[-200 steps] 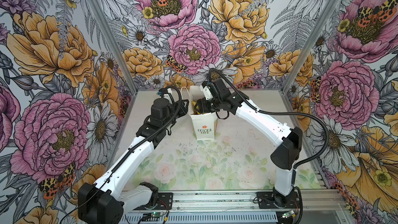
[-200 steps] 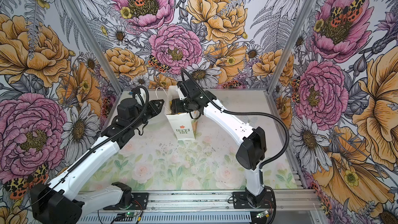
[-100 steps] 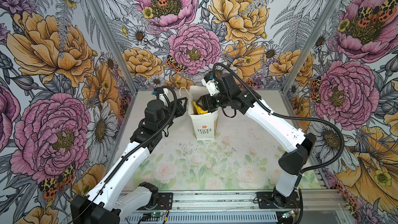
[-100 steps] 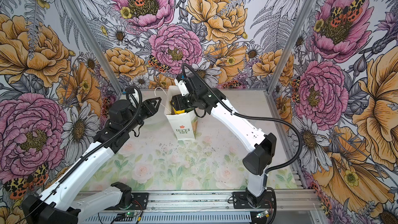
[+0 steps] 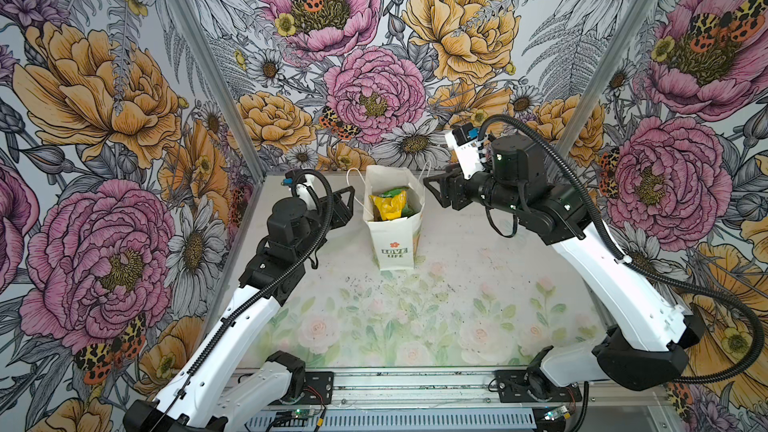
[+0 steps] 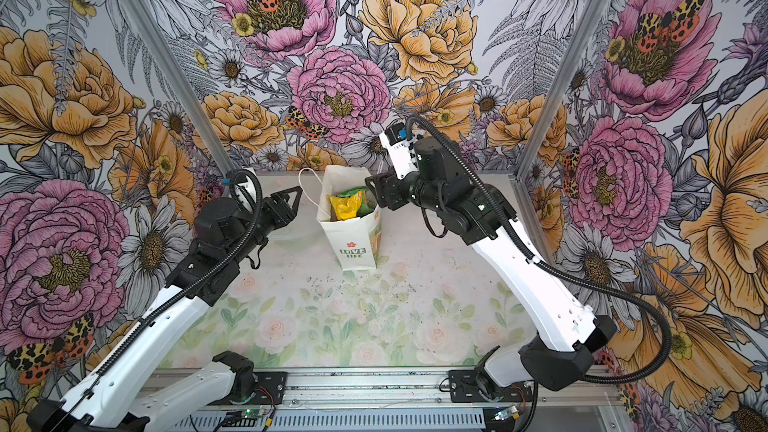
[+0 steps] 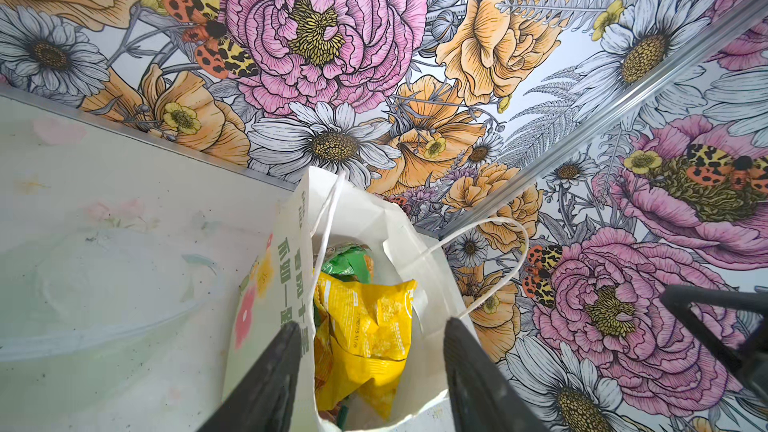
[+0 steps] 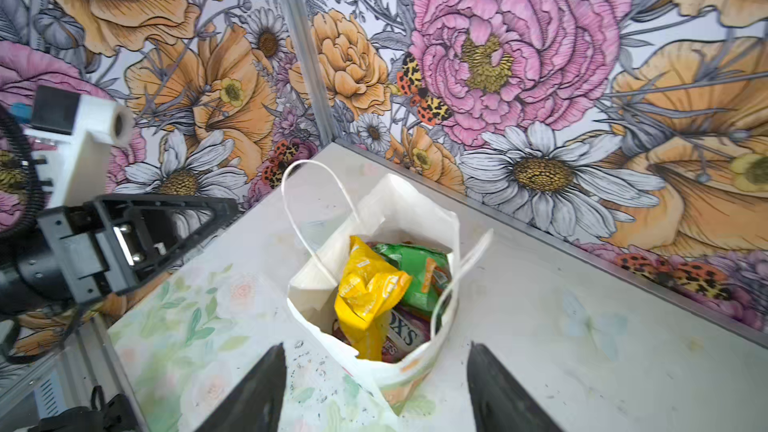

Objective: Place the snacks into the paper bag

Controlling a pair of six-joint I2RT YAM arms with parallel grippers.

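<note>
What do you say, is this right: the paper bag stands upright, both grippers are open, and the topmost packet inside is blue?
One thing is wrong: the topmost packet is yellow, not blue, as the right wrist view shows. The rest holds: the paper bag stands upright, and the left gripper and right gripper are open.

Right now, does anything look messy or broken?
Nothing has spilled: the white paper carrier bag stands upright. Its rim is bent and creased, the crumpled yellow plastic packet stands on end on top of the pile inside, and tiny dark specks dot the floral table mat beside the bag.
</note>
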